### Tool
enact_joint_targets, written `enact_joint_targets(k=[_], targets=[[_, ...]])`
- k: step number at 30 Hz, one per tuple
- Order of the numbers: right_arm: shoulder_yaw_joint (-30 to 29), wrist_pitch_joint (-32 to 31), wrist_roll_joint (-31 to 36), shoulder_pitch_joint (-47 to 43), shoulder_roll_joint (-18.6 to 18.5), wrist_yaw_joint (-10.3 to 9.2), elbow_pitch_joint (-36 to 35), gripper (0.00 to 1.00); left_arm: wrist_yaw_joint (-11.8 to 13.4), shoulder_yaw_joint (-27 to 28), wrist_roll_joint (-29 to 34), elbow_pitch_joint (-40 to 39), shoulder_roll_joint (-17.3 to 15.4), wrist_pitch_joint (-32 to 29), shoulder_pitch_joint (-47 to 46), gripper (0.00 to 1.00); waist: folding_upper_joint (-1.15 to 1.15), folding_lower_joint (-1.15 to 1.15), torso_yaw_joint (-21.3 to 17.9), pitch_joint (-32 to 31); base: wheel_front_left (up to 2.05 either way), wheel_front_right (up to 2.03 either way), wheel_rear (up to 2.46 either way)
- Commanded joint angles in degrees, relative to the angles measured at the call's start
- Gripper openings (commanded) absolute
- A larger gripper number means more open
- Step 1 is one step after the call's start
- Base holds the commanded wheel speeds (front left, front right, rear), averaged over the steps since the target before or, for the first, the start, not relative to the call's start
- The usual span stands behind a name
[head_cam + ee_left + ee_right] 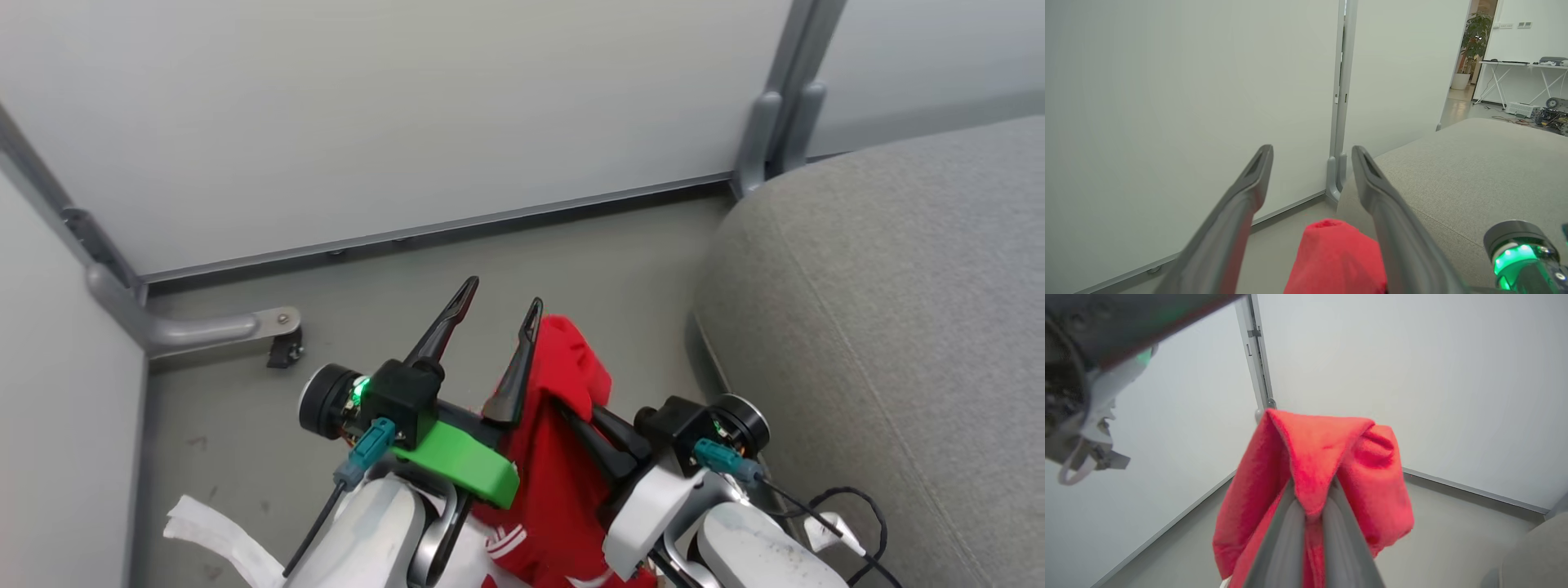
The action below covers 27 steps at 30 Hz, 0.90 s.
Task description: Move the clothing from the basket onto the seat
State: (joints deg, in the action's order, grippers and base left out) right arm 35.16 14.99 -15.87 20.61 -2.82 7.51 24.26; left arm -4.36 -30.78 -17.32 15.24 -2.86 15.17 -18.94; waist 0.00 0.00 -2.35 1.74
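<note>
Both pale forearms rise side by side from the bottom of the head view. The right gripper [1312,498] points up, its fingers pinched together on the clothing [1327,449]. The bright red cloth drapes over them, and a white-striped cuff hangs low. Just beside it, the left gripper [502,294] stands with fingers spread apart. The cloth hangs above the floor [571,261], near the seat [882,310].

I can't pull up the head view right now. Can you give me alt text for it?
The right gripper is shut on the red clothing, which hangs from it above the floor. The left gripper stands open beside the garment's top. The grey seat is at the right, with pale panels behind.
</note>
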Motion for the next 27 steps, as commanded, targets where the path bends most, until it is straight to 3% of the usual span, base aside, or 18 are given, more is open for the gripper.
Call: enact_joint_targets(k=[1, 19, 27], targets=[[-0.3, 0.29, -0.28, -1.1, -0.19, -0.04, -0.63, 0.0, -0.21, 0.58, 0.84, 0.33, -0.12, -0.03, 0.92, 1.0, 0.0, 0.0, -3.68, 0.18, 0.0, 0.0, 0.0], [-6.95, 0.29, 0.78, -6.02, -0.14, -0.04, -6.7, 0.0, -2.83, 6.23, 6.17, -0.33, -0.26, -0.03, 5.76, 1.0, 0.0, 0.0, -27.01, 4.52, 0.0, 0.0, 0.0], [-14.17, 0.29, 2.23, -6.68, -0.07, -0.05, -12.25, 0.0, -3.2, 3.67, 5.82, 0.49, -1.28, -0.03, 3.12, 1.0, 0.0, 0.0, -29.16, 9.04, 0.0, 0.0, 0.0]])
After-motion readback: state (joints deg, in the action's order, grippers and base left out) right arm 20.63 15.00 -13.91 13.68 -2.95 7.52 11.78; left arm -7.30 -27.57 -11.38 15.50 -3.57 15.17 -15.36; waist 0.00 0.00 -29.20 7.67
